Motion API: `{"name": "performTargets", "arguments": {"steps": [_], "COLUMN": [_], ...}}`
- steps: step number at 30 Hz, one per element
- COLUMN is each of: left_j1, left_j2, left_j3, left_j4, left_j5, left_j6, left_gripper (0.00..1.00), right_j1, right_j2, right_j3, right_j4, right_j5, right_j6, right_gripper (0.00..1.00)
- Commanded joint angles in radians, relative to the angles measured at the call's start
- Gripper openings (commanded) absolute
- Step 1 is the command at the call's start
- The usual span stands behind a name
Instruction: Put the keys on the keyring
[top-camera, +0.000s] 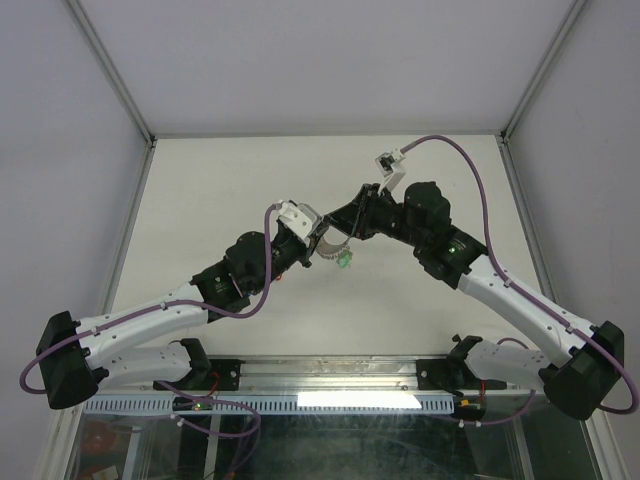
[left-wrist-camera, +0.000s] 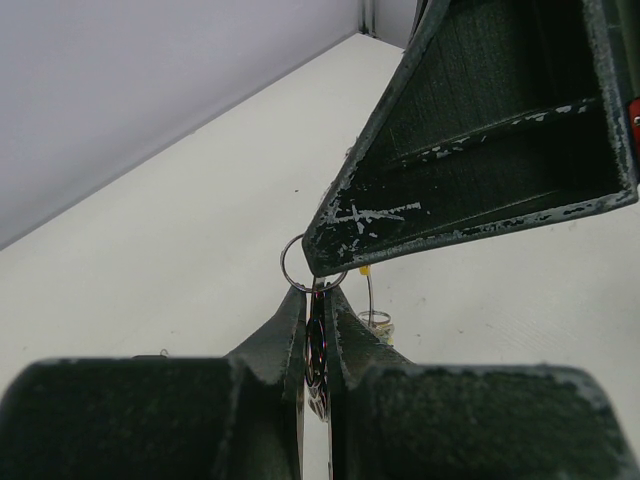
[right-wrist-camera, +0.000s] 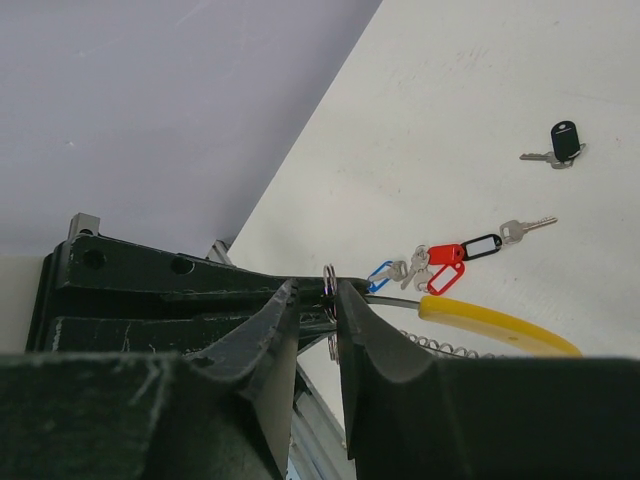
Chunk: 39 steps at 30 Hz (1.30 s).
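The keyring (left-wrist-camera: 283, 262) sits pinched between the left gripper (left-wrist-camera: 316, 298) fingertips.

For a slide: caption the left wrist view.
Left end effector pinching the keyring, its loop protruding beyond the fingertips.

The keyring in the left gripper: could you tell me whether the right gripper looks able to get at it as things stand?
Probably yes. The left gripper pinches the keyring at one edge, leaving its loop free, and the right gripper has its open jaws either side of it.
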Motion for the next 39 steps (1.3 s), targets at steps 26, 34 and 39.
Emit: {"name": "performTargets", "arguments": {"steps": [26, 34, 39], "left_j1": [0.004, 0.004, 0.004], "left_j2": [-0.019, -0.022, -0.029], "left_j3": [0.040, 0.039, 0.040], "left_j4": [0.057, 0.057, 0.057], "left_j5": [0.006, 0.001, 0.017], "left_j6": [0.005, 0.004, 0.003], "left_gripper": [0.00, 0.00, 0.00], "right_j1": [0.014, 0.021, 0.021], "right_j2": [0.043, 0.047, 0.030], "right_j3": [0.057, 0.070, 0.036], "right_j4": [-0.029, -0.069, 0.023], "right_j5": [-0.014, 0.009, -0.008], "right_j6": [-0.082, -0.150, -0.198], "right_gripper": [0.14, 0.00, 0.00]}}
